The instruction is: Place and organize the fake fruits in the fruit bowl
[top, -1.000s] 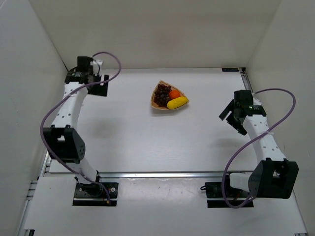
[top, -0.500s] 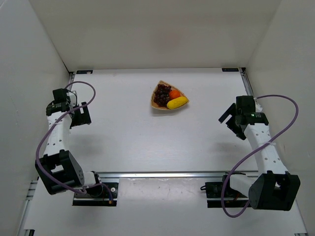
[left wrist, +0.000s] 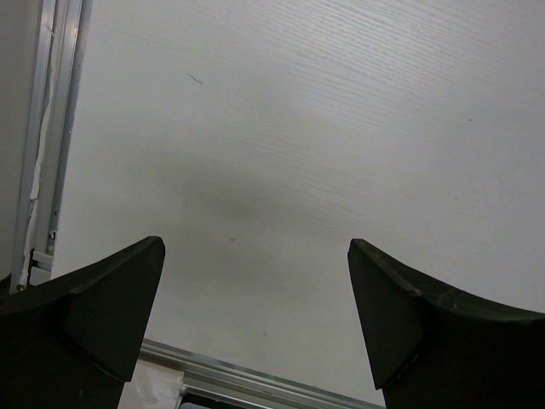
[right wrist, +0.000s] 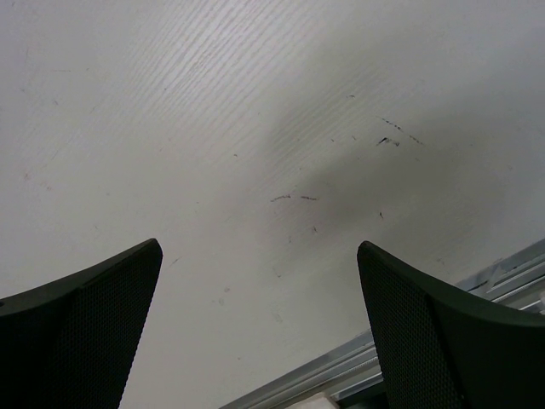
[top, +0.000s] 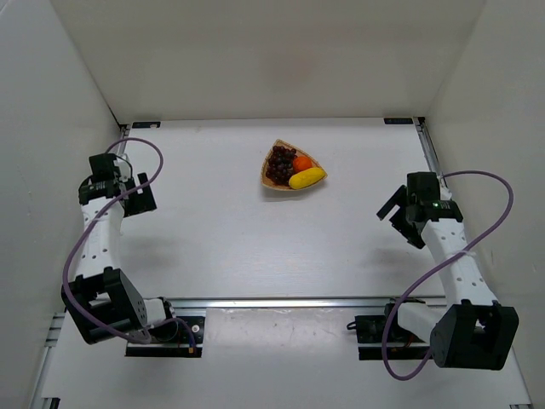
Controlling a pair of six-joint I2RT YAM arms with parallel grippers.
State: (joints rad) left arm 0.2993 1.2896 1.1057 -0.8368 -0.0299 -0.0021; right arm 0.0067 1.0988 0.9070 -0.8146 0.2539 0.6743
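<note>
The tan fruit bowl (top: 269, 180) sits at the back middle of the table. In it lie the dark purple grapes (top: 279, 163), the round orange (top: 302, 162) and the yellow lemon-like fruit (top: 307, 177). My left gripper (top: 142, 196) is open and empty at the far left, well away from the bowl. In the left wrist view it (left wrist: 255, 281) hangs over bare table. My right gripper (top: 398, 213) is open and empty at the right side. In the right wrist view it (right wrist: 260, 285) is over bare, scuffed table.
White walls close in the table on the left, back and right. A metal rail (top: 281, 302) runs along the near edge; it also shows in the left wrist view (left wrist: 255, 375) and the right wrist view (right wrist: 358, 362). A rail (left wrist: 51, 128) runs along the left side.
My left arm has swung back from the far left corner toward the near left side. My right arm has drawn back slightly toward its base. The fruits and bowl have not moved.
</note>
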